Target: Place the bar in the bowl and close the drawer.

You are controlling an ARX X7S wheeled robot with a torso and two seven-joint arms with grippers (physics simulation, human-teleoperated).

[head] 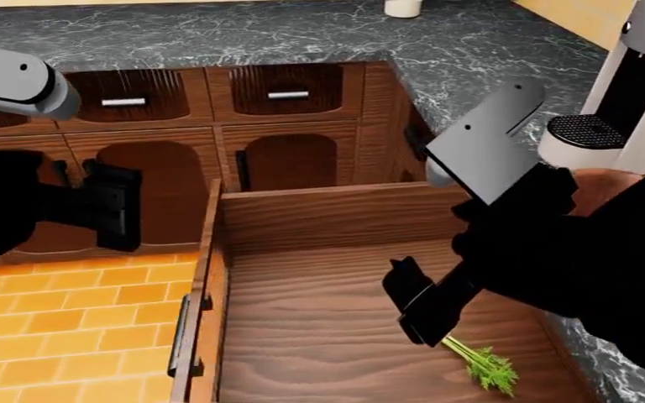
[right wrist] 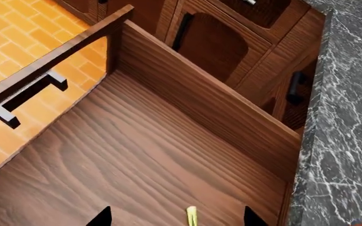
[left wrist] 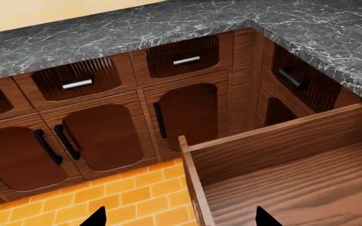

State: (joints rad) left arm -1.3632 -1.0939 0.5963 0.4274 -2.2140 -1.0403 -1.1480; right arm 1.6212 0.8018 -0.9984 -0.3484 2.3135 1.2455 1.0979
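Both grippers show their fingertips spread wide with nothing between them. Right gripper (head: 412,306) hangs well above the open drawer (head: 334,327), near its right side; its two black tips (right wrist: 99,217) frame the pale cut end of the celery stalk (right wrist: 192,217) in the right wrist view. Left gripper (head: 115,206) hovers outside the drawer to the left, over the floor and in front of the lower cabinet doors; its tips (left wrist: 96,217) show in the left wrist view above the tiles and the drawer's near corner.

Largest in the scene is the dark marbled countertop (head: 300,34), running along the far side and down the right. Under it stands the reddish-brown cabinet front (head: 165,168), with arched-recess small drawers carrying silver handles (head: 123,102) and doors with black handles. The drawer is pulled far out to the left, its tall wood-grain walls standing clear, its black bar handle (head: 179,336) on the left-hand front. Orange brick-pattern floor tiles (head: 65,319) lie left of it. A white and black machine (head: 625,92) stands on the counter at right. The celery's green leafy end (head: 489,368) lies on the drawer floor near the right wall. The bar can't be made out in any view; the reddish-brown bowl shows partly behind the right gripper in the head view.
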